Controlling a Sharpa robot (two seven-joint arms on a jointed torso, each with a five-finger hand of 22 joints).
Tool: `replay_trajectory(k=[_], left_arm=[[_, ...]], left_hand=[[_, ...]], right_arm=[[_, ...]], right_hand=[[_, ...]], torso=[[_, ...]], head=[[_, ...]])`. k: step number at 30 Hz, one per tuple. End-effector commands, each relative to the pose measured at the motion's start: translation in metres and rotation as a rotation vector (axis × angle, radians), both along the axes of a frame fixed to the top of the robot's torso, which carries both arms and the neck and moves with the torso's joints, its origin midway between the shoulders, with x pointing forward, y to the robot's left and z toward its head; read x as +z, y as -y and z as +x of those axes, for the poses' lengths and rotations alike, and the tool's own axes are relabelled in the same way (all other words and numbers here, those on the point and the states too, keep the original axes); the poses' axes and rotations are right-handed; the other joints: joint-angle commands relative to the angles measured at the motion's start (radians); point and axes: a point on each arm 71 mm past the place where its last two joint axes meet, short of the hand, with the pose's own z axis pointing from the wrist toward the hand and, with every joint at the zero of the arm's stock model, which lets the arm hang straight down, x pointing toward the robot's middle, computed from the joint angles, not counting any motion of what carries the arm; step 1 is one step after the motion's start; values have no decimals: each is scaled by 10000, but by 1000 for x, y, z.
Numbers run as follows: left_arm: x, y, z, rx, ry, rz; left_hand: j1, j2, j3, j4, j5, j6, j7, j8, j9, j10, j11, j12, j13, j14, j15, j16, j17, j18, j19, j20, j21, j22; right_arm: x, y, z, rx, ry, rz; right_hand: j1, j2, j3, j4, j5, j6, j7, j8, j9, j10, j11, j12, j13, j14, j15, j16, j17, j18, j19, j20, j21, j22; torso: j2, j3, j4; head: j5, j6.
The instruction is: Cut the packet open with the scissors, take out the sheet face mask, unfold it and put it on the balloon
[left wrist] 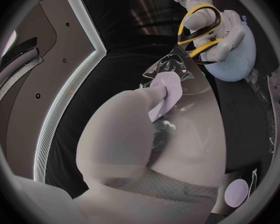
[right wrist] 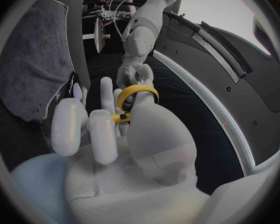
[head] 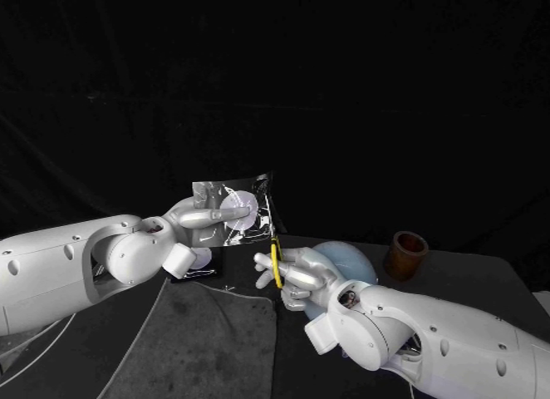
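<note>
Black table (head: 485, 287), grey cloth (head: 215, 341), brown cup (head: 405, 253), balloon (head: 350, 259)

White arms (head: 60, 270), dark screws (head: 12, 268); silver robot hand (head: 215, 218), pads (left wrist: 168, 87) seemingly lilac.

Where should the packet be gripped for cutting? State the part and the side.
Pinch the packet across its faces at the left half, from the robot's left, as the left hand does. It stands upright, so its right edge is free for the scissors in the right hand.
</note>
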Motion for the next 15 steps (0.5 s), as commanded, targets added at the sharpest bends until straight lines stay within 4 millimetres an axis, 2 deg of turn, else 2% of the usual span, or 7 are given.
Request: replay_trajectory(k=[1, 12, 15], left_arm=[[0, 3, -1, -253, 35, 8], [0, 3, -2, -249, 34, 5], [0, 3, -2, -242, 36, 5]], left_hand=[[-34, 104, 18, -55, 33, 5, 32, 34, 121, 68, 8, -20, -2, -3, -44, -68, 17, 199, 47, -15, 50, -6], [-104, 108, 50, -123, 33, -1, 27, 52, 153, 77, 4, -23, -3, 3, -48, -78, 36, 199, 47, -20, 61, -7], [-104, 108, 50, -123, 33, -1, 27, 52, 153, 77, 4, -23, -3, 3, -48, -78, 36, 199, 47, -20, 61, -7]], right_arm=[[2, 1, 1, -145, 106, 17], [3, 1, 1, -112, 204, -49], [3, 0, 1, -30, 247, -43]], right_hand=[[0, 70, -223, -64, -32, 76, 21, 22, 14, 938, -881, 32, 35, 303, -62, 55, 53, -168, 2, -64, 42, 1370], [-39, 53, -243, -66, -32, -29, 41, -5, 38, 764, -863, -24, 117, 306, -62, 36, 43, -160, -26, -89, -11, 1344], [-106, 9, -253, -60, -32, -207, 111, -95, 39, 521, -791, -146, 176, 267, -13, -13, -65, -138, -107, -66, -138, 1285]], torso=[[-2, -4, -2], [-2, -3, -7], [-3, -2, -6]], head=[[11, -3], [9, 16], [9, 19]])
